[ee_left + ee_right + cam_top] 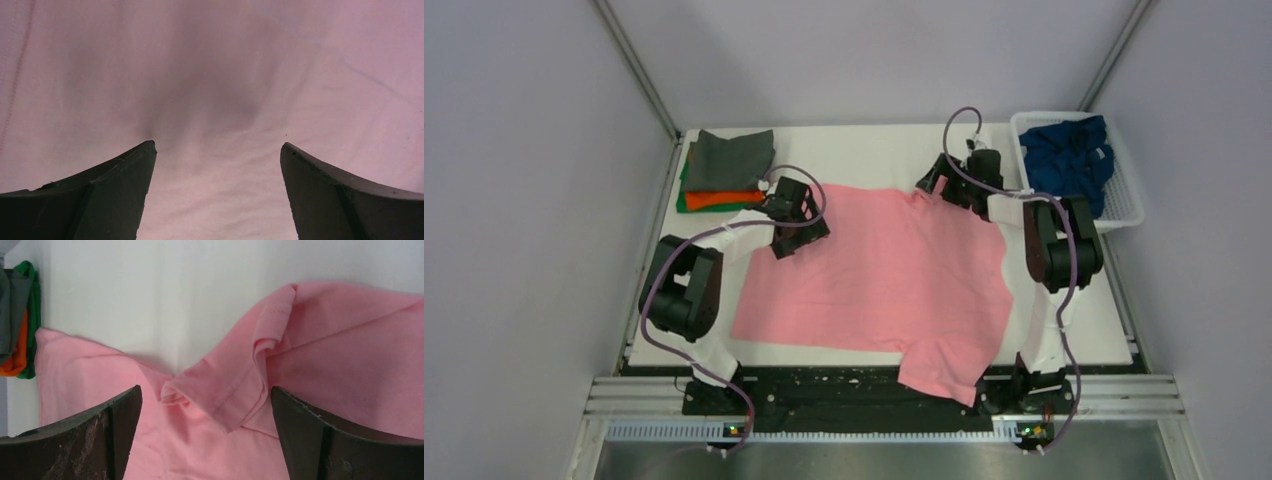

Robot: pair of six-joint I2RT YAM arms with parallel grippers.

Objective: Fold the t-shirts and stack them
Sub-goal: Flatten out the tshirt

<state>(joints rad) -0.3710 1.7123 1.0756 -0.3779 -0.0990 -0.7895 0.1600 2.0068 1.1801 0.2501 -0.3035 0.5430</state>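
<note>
Top external view: a soft pink short-sleeved t-shirt (874,280) lay spread flat across the white table (874,145), with one flap drooping over the near edge by the right arm's base. The left gripper (796,215) hung over the shirt's far left corner and the right gripper (954,185) over its far right corner. Just left of the left gripper sat the folded pile: a dark grey t-shirt (734,155) on top, an orange t-shirt (724,199) beneath it and a green t-shirt (686,190) at the bottom. To the right of the right gripper stood a white plastic lattice basket (1124,215) with a crumpled navy blue t-shirt (1069,155) inside.

Left wrist view: the left gripper's fingers stood wide apart with nothing between them. Smooth pink cloth lay directly below and ahead, with only a faint seam off to its left.

Right wrist view: the right gripper gaped empty too. Between and just ahead of its fingers lay the shirt's sleeve (240,385), turned back on itself in a rumpled double layer, with bare table beyond.

To my eye, the trouble would start there. Jaws closing on that doubled sleeve would likely pinch both layers and carry the crease into the fold. The left gripper, over flat cloth with no edge between its fingers, might only bunch the fabric or slip. An uneven lift could also let the drooping flap drag the shirt toward the near edge.
</note>
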